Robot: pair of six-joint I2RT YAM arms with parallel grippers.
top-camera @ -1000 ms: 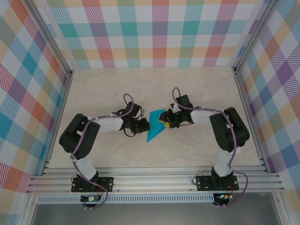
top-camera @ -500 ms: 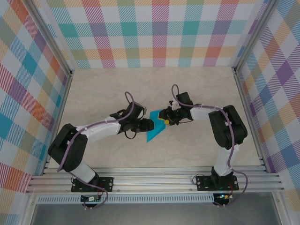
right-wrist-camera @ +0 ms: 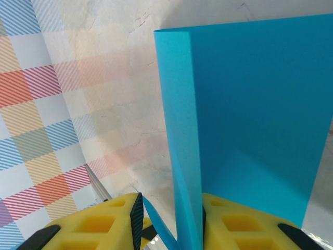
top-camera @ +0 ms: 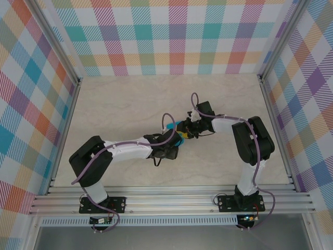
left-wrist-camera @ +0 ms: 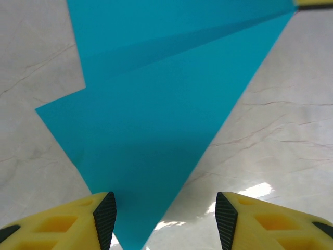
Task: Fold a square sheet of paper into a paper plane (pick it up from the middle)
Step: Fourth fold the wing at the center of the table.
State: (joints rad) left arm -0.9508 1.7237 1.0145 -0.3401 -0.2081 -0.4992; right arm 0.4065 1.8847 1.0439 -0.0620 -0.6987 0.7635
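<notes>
Brightly, evenly lit from above. Left wrist view: white glare patch on the glossy tabletop point(left-wrist-camera: 263, 188); soft shadow darkens the paper point(left-wrist-camera: 156, 104) near the bottom. Top view sharp, shadows faint.

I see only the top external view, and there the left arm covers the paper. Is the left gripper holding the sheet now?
Observer: No. In the left wrist view the left gripper is open; the pointed tip of the square sheet of paper lies flat on the table between its fingers.
Operator: And the right side?
Observer: In the right wrist view the sheet runs between the fingers of the right gripper; I cannot tell if it is pinched.
Operator: Is the sheet already folded?
Observer: Yes, the left wrist view shows a diagonal crease with overlapping layers.
</notes>
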